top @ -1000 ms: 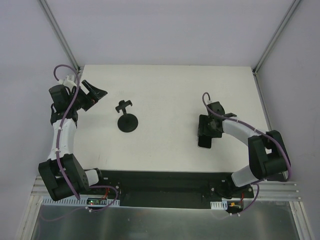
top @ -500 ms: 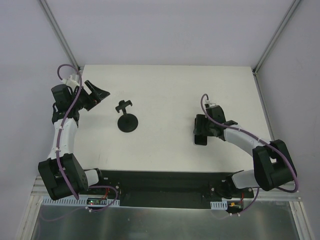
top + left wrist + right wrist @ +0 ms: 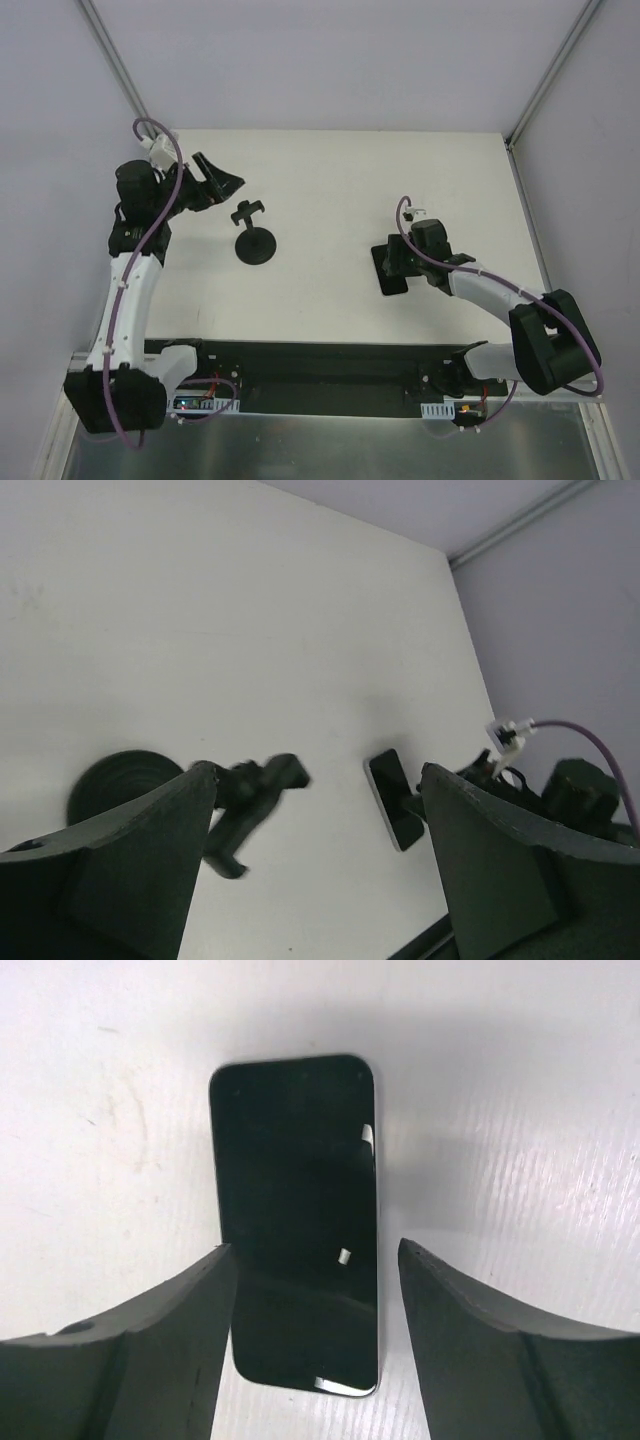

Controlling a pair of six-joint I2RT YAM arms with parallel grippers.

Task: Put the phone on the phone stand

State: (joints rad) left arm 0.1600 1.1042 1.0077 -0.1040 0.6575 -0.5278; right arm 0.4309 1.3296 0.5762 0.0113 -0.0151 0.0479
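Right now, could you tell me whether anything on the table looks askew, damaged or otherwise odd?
Nothing stands out. The phone lies flat on the table with no visible damage, framed by the open right tool. The phone stand sits on its disc base, empty, farther left.

Phone (image 3: 389,270): black slab with rounded corners, glossy face up, lying flat on the tabletop (image 3: 330,180). Phone stand (image 3: 256,240): black, upright on a disc base, well apart to the left.

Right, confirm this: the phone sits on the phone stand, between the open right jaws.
Wrong. The phone lies flat on the table, not on the phone stand, between the open right jaws; the right wrist view shows it.
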